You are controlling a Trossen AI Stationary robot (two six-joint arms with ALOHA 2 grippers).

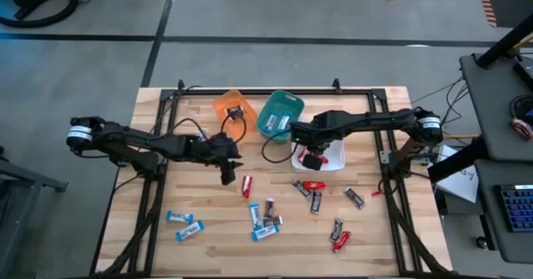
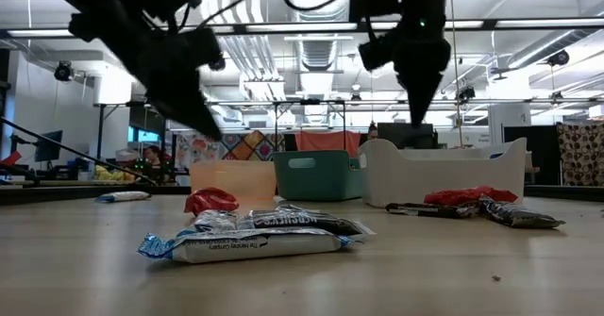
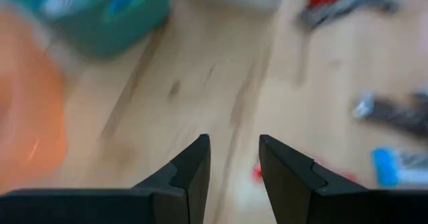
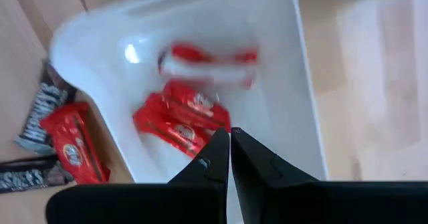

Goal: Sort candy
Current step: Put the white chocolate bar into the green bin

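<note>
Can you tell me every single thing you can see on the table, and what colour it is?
table: one, light wood, under everything
orange bin: one, orange, far edge, a dark bar inside
teal bin: one, teal, beside the orange bin, blue-and-white wrappers inside
white bin: one, white, beside the teal bin, red bars inside
red candy: about three loose, shiny red, mid table and near edge
blue-and-white candy: about four loose, light blue and white, near left side
dark candy: about five loose, dark brown, mid table
left end effector: one, black, open, empty, above the red candy
right end effector: one, black, shut, over the white bin
</note>
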